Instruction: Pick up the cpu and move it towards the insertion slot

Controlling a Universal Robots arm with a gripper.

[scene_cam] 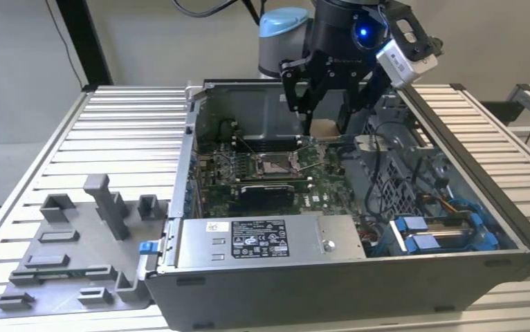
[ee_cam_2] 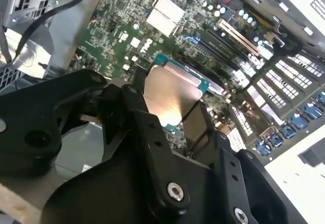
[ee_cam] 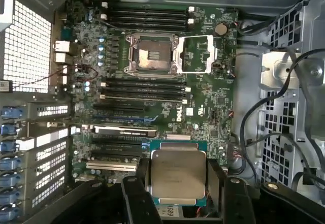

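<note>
Silvery square cpu (ee_cam: pixel 177 176), green-rimmed, pinched flat between the gripper (ee_cam: pixel 176 183) fingers above the motherboard (ee_cam: pixel 213 107); insertion slot (ee_cam: pixel 151 56) lies open well apart, unobstructed board between.

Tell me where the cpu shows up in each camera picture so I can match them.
Exterior view: the cpu hangs in the gripper above the open case, beyond the insertion slot.
First wrist view: cpu held between the black fingers, apart from the insertion slot.
Second wrist view: cpu seen tilted above the fingers.
Shared landmark: the green motherboard.
</note>
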